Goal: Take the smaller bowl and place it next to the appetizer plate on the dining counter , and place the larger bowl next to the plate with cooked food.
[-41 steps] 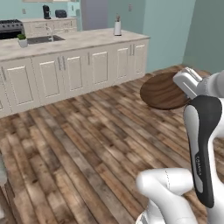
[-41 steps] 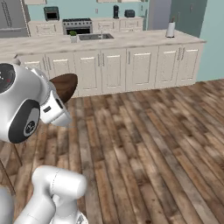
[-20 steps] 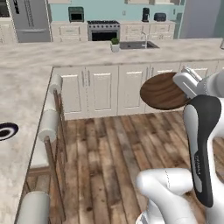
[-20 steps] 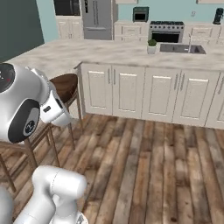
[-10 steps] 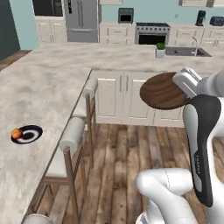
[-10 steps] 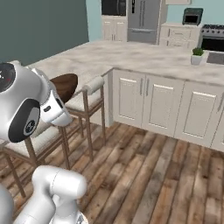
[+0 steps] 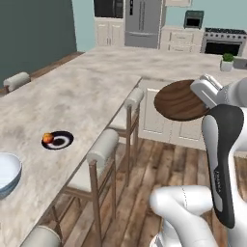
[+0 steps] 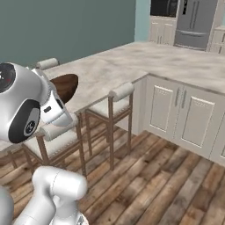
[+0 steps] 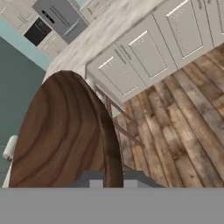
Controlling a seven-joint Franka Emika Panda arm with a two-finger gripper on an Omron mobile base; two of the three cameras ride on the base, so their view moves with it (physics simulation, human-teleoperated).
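My gripper (image 7: 202, 92) is shut on the rim of the smaller bowl (image 7: 180, 100), a dark brown wooden bowl held in the air over the floor, right of the dining counter (image 7: 77, 94). The hand view looks along the bowl (image 9: 65, 135), with the gripper (image 9: 107, 177) clamped on its edge. On the counter lies the appetizer plate (image 7: 58, 140), small and dark, with an orange morsel (image 7: 47, 138). The larger bowl (image 7: 6, 173), white inside and blue outside, stands at the counter's near left edge. The plate with cooked food is out of view.
Wooden stools (image 7: 104, 147) with pale cushions line the counter's right side, between the arm and the counter. White cabinets (image 8: 184, 110) close off the far end. A fridge (image 7: 141, 21) and a stove (image 7: 219, 41) stand at the back. Wood floor (image 8: 145, 184) lies open to the right.
The whole picture has shifted, so the base has moved: the dining counter with the dark plate and the white bowl has come into view. The wooden bowl stays in the shut gripper.
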